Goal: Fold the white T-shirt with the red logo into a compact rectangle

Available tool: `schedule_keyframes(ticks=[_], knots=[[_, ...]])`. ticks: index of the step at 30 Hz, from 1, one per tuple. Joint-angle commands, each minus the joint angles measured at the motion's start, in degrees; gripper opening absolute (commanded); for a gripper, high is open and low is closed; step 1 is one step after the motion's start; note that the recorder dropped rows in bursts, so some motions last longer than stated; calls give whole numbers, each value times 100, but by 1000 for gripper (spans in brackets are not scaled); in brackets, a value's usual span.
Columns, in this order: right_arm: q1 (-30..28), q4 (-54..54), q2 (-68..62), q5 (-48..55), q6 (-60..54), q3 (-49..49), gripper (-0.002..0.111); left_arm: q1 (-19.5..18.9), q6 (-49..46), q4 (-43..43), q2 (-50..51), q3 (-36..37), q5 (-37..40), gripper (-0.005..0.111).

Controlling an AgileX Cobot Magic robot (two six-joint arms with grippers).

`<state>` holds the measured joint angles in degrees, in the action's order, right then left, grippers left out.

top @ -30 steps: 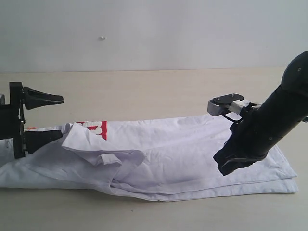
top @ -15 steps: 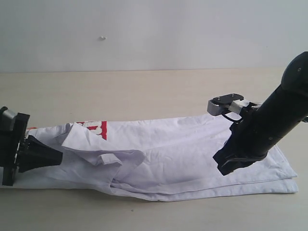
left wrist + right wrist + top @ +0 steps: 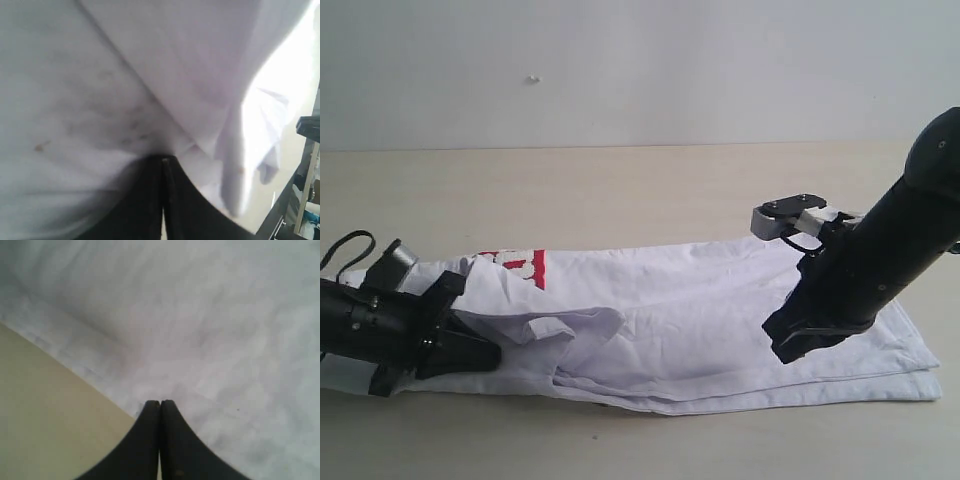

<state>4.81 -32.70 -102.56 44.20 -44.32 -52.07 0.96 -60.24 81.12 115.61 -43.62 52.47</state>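
Having dropped and closed since a second ago, the left gripper lies lower left, jaws together against the white T-shirt; the right gripper, closed, stays centre-right on the wrinkled cloth, the red logo half hidden

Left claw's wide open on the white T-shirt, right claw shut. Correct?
Not quite. The left claw is shut too, its fingers pressed together at the white T-shirt; the left wrist view shows it. The right claw is shut, as you said.
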Motion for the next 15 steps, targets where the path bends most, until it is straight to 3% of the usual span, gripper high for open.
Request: schedule_keyframes(ticks=[1, 4, 10, 15], knots=[[-13, -25, 59, -54, -51, -30, 0, 501, -382, 807, -1, 29, -185, 0], [-13, -25, 59, -43, -51, -30, 0, 713, -436, 1130, -1, 29, -185, 0], [-13, -25, 59, -43, -51, -30, 0, 754, -405, 1170, -184, 29, -50, 0], [-13, -25, 59, -43, -51, -30, 0, 754, -405, 1447, -509, 29, -592, 0]])
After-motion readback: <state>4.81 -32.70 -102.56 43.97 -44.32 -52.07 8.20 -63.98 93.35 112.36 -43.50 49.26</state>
